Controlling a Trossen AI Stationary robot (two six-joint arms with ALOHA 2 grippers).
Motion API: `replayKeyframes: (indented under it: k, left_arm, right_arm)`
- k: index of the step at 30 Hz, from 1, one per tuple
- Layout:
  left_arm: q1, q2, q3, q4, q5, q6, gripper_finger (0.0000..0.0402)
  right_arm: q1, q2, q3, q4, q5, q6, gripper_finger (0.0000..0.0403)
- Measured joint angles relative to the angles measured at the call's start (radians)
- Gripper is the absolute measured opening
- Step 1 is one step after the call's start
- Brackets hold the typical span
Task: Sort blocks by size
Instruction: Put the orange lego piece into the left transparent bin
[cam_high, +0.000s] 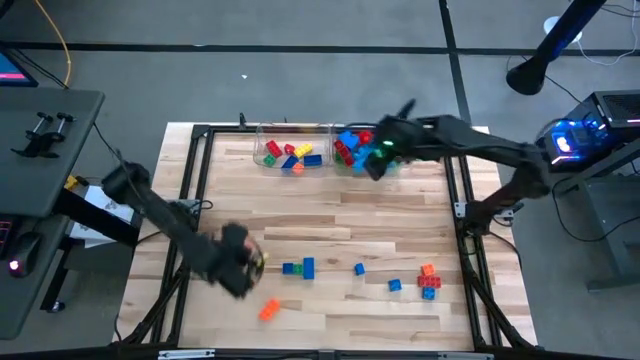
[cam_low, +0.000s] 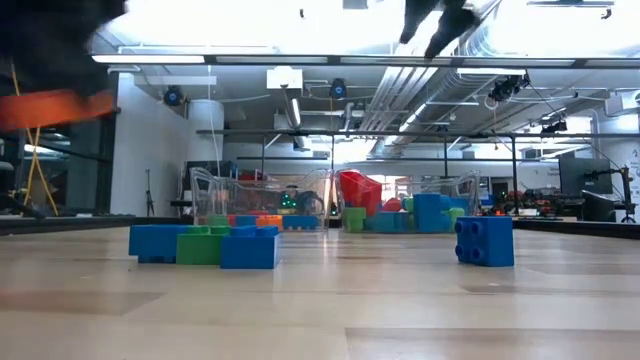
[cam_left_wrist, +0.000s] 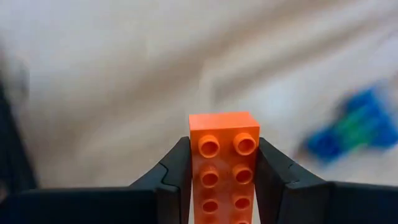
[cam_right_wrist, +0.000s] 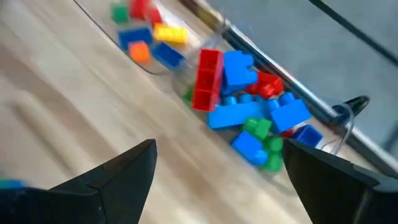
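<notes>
An orange studded brick (cam_left_wrist: 224, 155) sits between the fingers of my left gripper (cam_left_wrist: 224, 146), which is shut on it. In the low view it shows as an orange blur (cam_low: 50, 108) high above the table, at the front left (cam_high: 240, 262). My right gripper (cam_right_wrist: 219, 148) is open and holds nothing. It hangs over the right one of two clear bins (cam_high: 372, 152) at the far edge. Loose blocks rest flat on the wood: a blue-green-blue row (cam_high: 298, 268), an orange block (cam_high: 269, 310), blue cubes (cam_high: 359, 268) and an orange-red-blue group (cam_high: 429, 280). My left gripper pinches the orange brick by its two long sides (cam_left_wrist: 194, 163) between the two fingers. The brick runs along the fingers. Its far end (cam_left_wrist: 224, 121) sticks out past the fingertips, and its studs face the wrist camera. It is lifted clear of the table.
The left bin (cam_high: 290, 152) holds red, yellow, blue and orange blocks. The right bin (cam_right_wrist: 249, 118) holds red, blue and green ones. A black frame (cam_high: 200, 180) runs around the wooden tabletop. Bare wood lies between the bins and the loose blocks.
</notes>
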Motion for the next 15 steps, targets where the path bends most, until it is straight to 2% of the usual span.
replayKeyframes:
  k: [4, 7, 9, 11, 13, 15]
  left_arm:
    - [0.2, -0.173, 0.0, 0.08, -0.211, 0.372, 0.0088]
    - [0.39, -0.259, 0.0, 0.255, -0.243, 0.758, 0.0088]
    - [0.523, -0.287, 0.0, 0.426, -0.19, 1.035, 0.0088]
    - [0.65, -0.293, 0.0, 0.598, -0.076, 1.253, 0.0088]
    - [0.771, -0.273, 0.001, 0.747, 0.069, 1.404, 0.0088]
    - [0.878, -0.233, 0.001, 0.854, 0.205, 1.477, 0.0088]
  right_arm:
    - [0.11, -0.117, 0.0, -0.015, 0.038, 0.164, 0.0343]
    - [0.225, -0.162, 0.001, -0.035, 0.119, 0.306, 0.0343]
    - [0.305, -0.171, 0.001, -0.06, 0.195, 0.396, 0.0343]
    - [0.376, -0.166, 0.001, -0.092, 0.264, 0.485, 0.0343]
    - [0.433, -0.149, 0.001, -0.125, 0.312, 0.564, 0.0343]
    - [0.479, -0.125, 0.001, -0.158, 0.341, 0.634, 0.0343]
